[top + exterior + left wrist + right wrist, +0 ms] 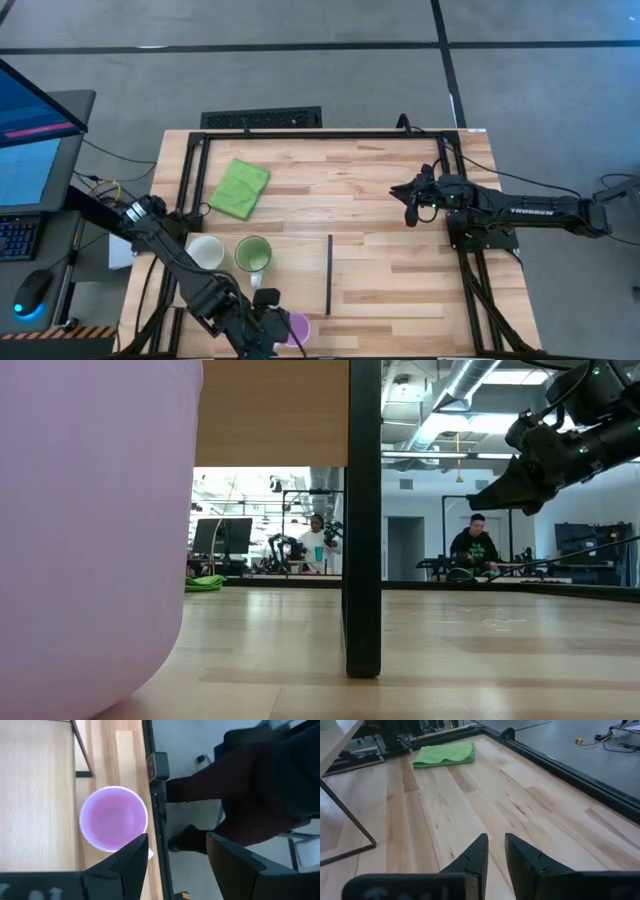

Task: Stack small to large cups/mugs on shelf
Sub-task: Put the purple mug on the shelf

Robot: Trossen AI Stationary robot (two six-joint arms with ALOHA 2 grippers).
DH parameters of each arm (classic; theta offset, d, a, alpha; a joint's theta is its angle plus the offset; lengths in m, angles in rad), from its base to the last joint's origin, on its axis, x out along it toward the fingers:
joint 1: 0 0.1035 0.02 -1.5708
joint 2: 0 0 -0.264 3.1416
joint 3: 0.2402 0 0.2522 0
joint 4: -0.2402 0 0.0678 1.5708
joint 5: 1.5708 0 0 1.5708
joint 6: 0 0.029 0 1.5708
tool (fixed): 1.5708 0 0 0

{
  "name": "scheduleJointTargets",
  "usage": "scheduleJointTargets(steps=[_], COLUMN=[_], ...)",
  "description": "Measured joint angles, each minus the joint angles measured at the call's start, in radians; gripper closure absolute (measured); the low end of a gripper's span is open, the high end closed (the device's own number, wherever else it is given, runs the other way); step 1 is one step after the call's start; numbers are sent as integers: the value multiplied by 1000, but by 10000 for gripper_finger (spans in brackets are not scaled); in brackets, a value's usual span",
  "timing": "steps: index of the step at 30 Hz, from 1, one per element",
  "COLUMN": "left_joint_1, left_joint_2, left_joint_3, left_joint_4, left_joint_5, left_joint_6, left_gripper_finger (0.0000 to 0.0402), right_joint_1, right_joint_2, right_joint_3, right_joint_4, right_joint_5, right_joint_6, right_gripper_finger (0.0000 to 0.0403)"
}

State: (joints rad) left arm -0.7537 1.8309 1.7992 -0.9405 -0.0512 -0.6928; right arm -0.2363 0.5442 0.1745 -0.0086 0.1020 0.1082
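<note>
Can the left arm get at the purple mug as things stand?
Probably yes. The left gripper hangs open right above the purple mug, near the table's front edge, and nothing lies between them.

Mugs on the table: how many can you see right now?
3. White ceramic mug and green ceramic mug stand side by side; light purple mug sits at the table's near edge under the left pincer.

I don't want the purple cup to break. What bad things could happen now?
1. The purple mug stands right at the table's near edge; a nudge from the open left gripper above it could tip it off onto the floor.
2. The white mug and green mug stand close beside the left arm, so it might bump them while moving.
The right gripper waits far off above bare table, so it probably adds no danger.
</note>
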Motion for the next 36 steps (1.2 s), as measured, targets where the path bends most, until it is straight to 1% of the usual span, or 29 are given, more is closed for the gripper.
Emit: scheduleJointTargets(steps=[12,19,22,28,36], left_joint_1=[-3,-17,-31,-46,-65], left_joint_2=[22,23,23,28,83], left_joint_3=[0,0,0,0,-2], left_joint_4=[37,51,83,89,44], left_joint_5=[47,47,47,-5,-26], left_joint_6=[27,31,64,63,61], left_gripper_finger=[209,209,209,209,209], right_joint_1=[0,0,0,0,0], right_joint_2=[0,0,0,0,0], right_joint_3=[0,0,0,0,0], right_joint_4=[-14,-15,-15,-15,-11], right_joint_5=[0,0,0,0,0], right_joint_6=[16,16,16,17,35], right_gripper_finger=[316,316,316,316,316])
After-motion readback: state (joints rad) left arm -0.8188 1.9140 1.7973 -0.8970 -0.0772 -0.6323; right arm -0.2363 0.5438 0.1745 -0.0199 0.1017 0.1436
